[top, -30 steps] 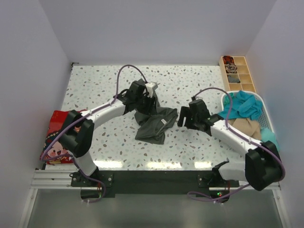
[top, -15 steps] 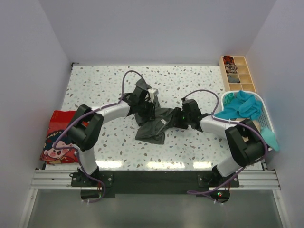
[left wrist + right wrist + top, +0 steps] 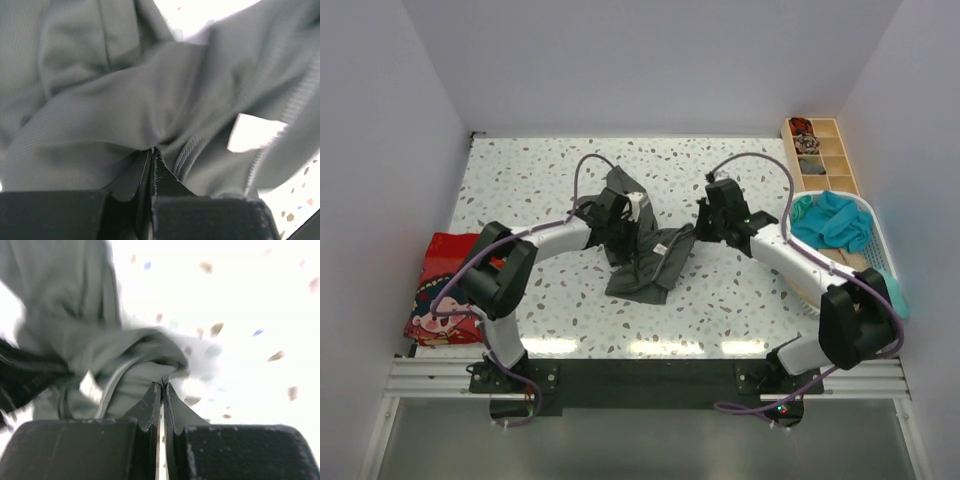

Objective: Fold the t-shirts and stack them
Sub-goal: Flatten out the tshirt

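**Ana:** Speckled white table [image 3: 520, 170], pale walls on three sides. Where was the shirt they were working on?

**Ben:** The grey-green t-shirt [image 3: 645, 262] lay bunched mid-table, between the two arms. The left gripper [image 3: 623, 213] was clamped tight on its middle, and the wrist view showed cloth pinched right at the tips. The right gripper [image 3: 700, 230] was clamped just as tight on the right-hand corner.

**Ana:** Which way did the cloth run from each?

**Ben:** The held stretch ran left to right. So that stretch lay to the right of the left gripper and to the left of the right one. The rest trailed toward the near edge and the far side, resting on the table. Neither arm was nearer, since both were touching it. I judged the next move turned on that line: drawing the two apart along it should spread the shirt flat.

**Ana:** And the count?

**Ben:** One grey-green shirt in the grip. One red t-shirt [image 3: 440, 290] with a cartoon face sat at the near left, well apart. One white basket [image 3: 878, 245] stood at the right, with teal cloth [image 3: 830, 222] and one tan t-shirt [image 3: 855, 263] in it. Teal showed in two spots, and I couldn't tell whether that was one shirt or two. One wooden tray [image 3: 834, 150] lay beyond the basket. Two arms, two grippers.
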You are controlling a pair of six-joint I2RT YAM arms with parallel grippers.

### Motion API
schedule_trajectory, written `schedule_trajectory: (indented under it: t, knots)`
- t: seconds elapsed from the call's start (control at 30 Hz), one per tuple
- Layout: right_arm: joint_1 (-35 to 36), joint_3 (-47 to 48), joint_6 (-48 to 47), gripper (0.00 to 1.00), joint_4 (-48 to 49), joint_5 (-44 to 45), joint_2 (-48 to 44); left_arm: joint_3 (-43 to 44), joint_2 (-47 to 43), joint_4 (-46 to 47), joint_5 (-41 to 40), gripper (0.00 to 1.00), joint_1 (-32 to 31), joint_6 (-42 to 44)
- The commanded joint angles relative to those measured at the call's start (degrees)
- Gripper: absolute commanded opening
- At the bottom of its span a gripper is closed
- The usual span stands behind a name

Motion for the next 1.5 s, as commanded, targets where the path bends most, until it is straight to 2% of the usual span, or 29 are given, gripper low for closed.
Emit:
schedule_trajectory:
  t: [0.0,0.17,0.3,0.43,0.53,0.6,0.77,0.8,0.83,0.87,0.9,0.93,1.0,1.1,1.27,1.47]
  knots:
    - [-0.28,14.01,-10.09,0.0,-11.82,18.8,-3.28,-3.95,-5.92,1.24,1.16,0.0,0.32,-0.57]
    - [-0.37,24.82,-14.05,0.0,-15.17,26.26,2.51,-10.26,-11.46,1.15,3.7,0.0,-0.3,-2.06]
    - [-0.63,29.85,-14.93,0.0,-16.4,30.4,6.47,-15.98,-18.04,1.5,6.34,0.0,-1.61,-3.73]
    - [-0.98,29.15,-18.18,0.0,-10.62,29.37,5.86,-21.78,-19.12,2.81,10.65,0.0,-4.25,-5.4]
    - [-1.25,31.16,-17.14,0.0,-14.97,27.43,6.47,-23.72,-17.02,3.7,12.06,0.0,-7.15,-6.8]
    - [-1.25,30.21,-14.86,0.0,-19.72,26.03,6.57,-24.26,-16.75,4.31,11.36,0.0,-8.73,-7.86]
    - [-1.25,15.46,-8.79,0.0,-21.15,18.91,0.78,-23.3,-19.2,5.64,12.14,0.0,-9.0,-9.1]
    - [-1.34,13.44,-7.48,0.0,-21.41,17.94,-1.41,-22.51,-19.03,4.76,12.32,0.1,-9.0,-7.96]
    - [-1.34,10.11,-7.03,0.0,-21.67,16.72,-2.22,-20.15,-18.77,1.45,11.63,0.15,-9.0,-7.17]
    - [-1.34,8.77,-6.41,0.07,-22.03,16.53,-3.18,-19.0,-18.77,0.02,9.62,0.18,-9.0,-6.47]
    - [-1.25,7.45,-5.36,0.36,-21.94,16.27,-4.76,-17.94,-18.85,-1.04,8.38,0.25,-9.0,-5.07]
    - [-1.34,5.26,-4.74,0.47,-21.85,15.92,-5.82,-16.1,-19.03,-2.96,6.89,0.33,-8.91,-4.7]
    - [-1.25,3.76,-3.25,0.5,-21.07,14.69,-7.66,-14.68,-19.64,-3.42,3.98,0.39,-9.0,-4.0]
    - [-1.34,0.68,0.16,0.63,-19.83,13.01,-11.53,-11.78,-19.56,-4.12,2.4,0.52,-9.0,-3.39]
    - [-1.34,-7.31,7.11,0.59,-14.84,8.45,-17.59,-7.3,-18.68,-5.44,-1.9,0.6,-8.82,-2.15]
    - [-1.43,-18.83,13.19,0.52,-4.82,5.72,-21.12,-5.27,-17.71,-5.09,-3.67,0.61,-7.77,-1.19]
